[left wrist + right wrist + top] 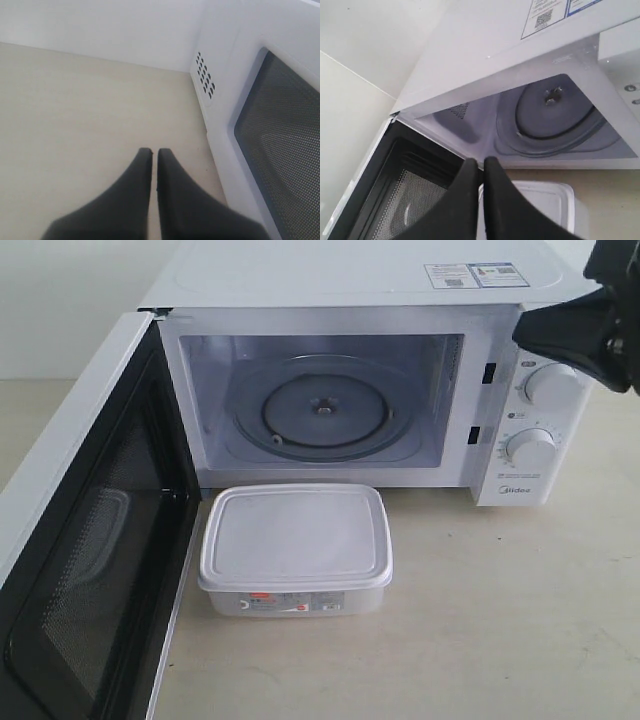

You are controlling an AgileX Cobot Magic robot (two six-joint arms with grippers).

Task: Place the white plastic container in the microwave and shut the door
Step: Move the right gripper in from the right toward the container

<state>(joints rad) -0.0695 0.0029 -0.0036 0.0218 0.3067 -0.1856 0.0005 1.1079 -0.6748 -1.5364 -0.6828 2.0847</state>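
Observation:
The white plastic container (295, 548) sits lidded on the table just in front of the open microwave (350, 390), its red-and-white label facing the camera. The glass turntable (325, 408) inside is bare. The door (85, 540) is swung wide open to the left. My right gripper (481, 162) is shut and empty, held high by the microwave's control panel, and shows as a black shape (585, 330) at the upper right. My left gripper (151, 151) is shut and empty, outside the door (280, 150), above the table.
Two round knobs (545, 385) sit on the microwave's right panel, close under the right arm. Beige tabletop (500, 620) stretches in front and to the right of the container. A white wall (100, 25) stands behind the table.

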